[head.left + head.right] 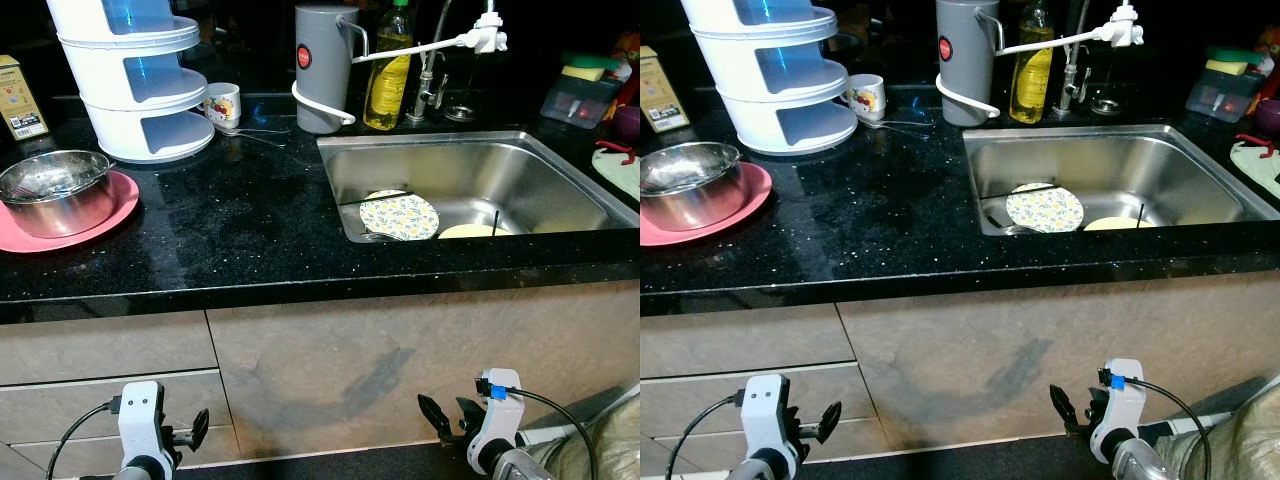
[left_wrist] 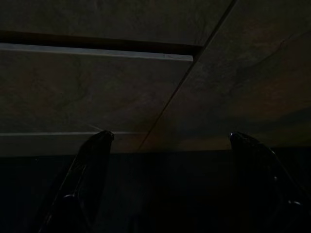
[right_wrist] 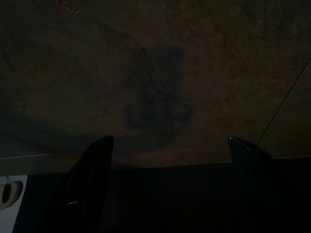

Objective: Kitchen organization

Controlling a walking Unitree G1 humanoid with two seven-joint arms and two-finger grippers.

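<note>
Nothing started yet: both the left gripper (image 2: 167,145) and right gripper (image 3: 167,145) hang wide, empty. Next, lift toward the round floral-patterned plate (image 1: 398,214) in the stainless steel sink (image 1: 560,165), near its front edge.

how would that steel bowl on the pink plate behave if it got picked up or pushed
The steel bowl looks thin-walled metal, so probably stiff and light for its size. Its shiny curved side could be slippery for a pincer. It rests on a pink plate, so a push may slide it, or drag the plate across the glossy counter. Something inside it might rattle or shift.
</note>
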